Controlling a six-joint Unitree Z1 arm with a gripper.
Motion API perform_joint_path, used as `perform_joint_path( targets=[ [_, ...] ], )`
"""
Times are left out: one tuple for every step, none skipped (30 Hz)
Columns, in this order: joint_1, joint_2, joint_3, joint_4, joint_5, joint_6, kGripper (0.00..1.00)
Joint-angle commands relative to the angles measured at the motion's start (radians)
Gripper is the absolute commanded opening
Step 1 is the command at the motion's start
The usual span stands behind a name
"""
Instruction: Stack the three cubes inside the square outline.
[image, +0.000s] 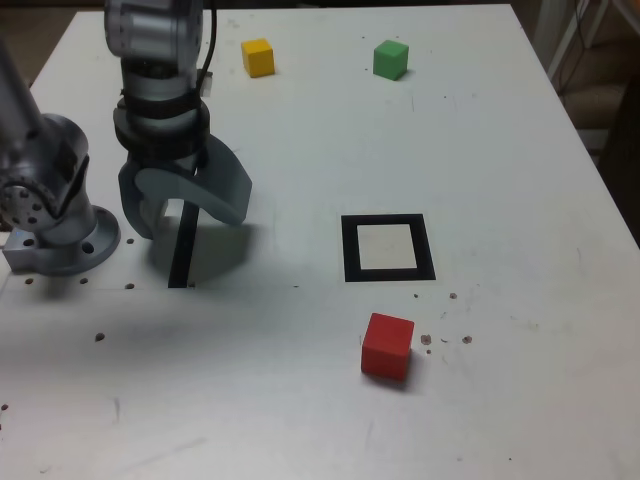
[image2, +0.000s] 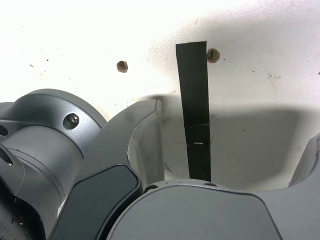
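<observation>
A: Near to far on the tabletop (image: 300, 420). Red cube (image: 387, 345) lies nearest the camera, just below the square outline (image: 388, 247) in the exterior view and apart from it. The outline's cream centre is bare. Yellow cube (image: 258, 57) and green cube (image: 390, 59) sit at the far edge, well apart from each other and from the outline.

B: So nothing is stacked. Step in hand?

A: My judgement: the very start, no cube picked yet. The arm base (image: 50, 215) is at the exterior view's left, and the tool (image: 185, 205) hangs low over the thin black strip (image: 182, 245), far from all three cubes.

B: Tool state?

A: Jaws spread wide and empty. The wrist view shows the black strip (image2: 196, 110) running between them, with only bare tabletop (image2: 75, 30) and two small holes beyond. I cannot tell whether the fingertips touch the surface.

B: Next move?

A: Likely travel toward the exterior view's right to a first cube; red is the closest candidate. It calls for centring the open jaws over the cube, squaring to its faces, descending, closing, then placing it inside the outline as the stack's base.
</observation>
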Motion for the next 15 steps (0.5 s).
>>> perform_joint_path(
  targets=[
    [0.002, -0.007, 0.002, 0.000, -0.002, -0.001, 1.00],
    [0.002, -0.007, 0.002, 0.000, -0.002, -0.001, 1.00],
    [0.002, -0.007, 0.002, 0.000, -0.002, -0.001, 1.00],
    [0.002, -0.007, 0.002, 0.000, -0.002, -0.001, 1.00],
    [0.002, -0.007, 0.002, 0.000, -0.002, -0.001, 1.00],
    [0.002, -0.007, 0.002, 0.000, -0.002, -0.001, 1.00],
    [0.002, -0.007, 0.002, 0.000, -0.002, -0.001, 1.00],
    [0.002, -0.006, 0.002, 0.001, -0.002, -0.001, 1.00],
    [0.002, -0.006, 0.001, 0.002, -0.002, -0.001, 1.00],
    [0.002, -0.006, 0.000, 0.003, -0.002, -0.001, 1.00],
    [0.002, -0.006, -0.002, 0.004, -0.002, -0.002, 1.00],
    [0.002, -0.005, -0.004, 0.005, -0.003, -0.002, 1.00],
    [0.002, -0.005, -0.008, 0.007, -0.004, -0.003, 1.00],
    [0.002, -0.004, -0.011, 0.010, -0.006, -0.005, 1.00],
    [0.002, -0.004, -0.016, 0.016, -0.008, -0.007, 1.00]
  ],
)
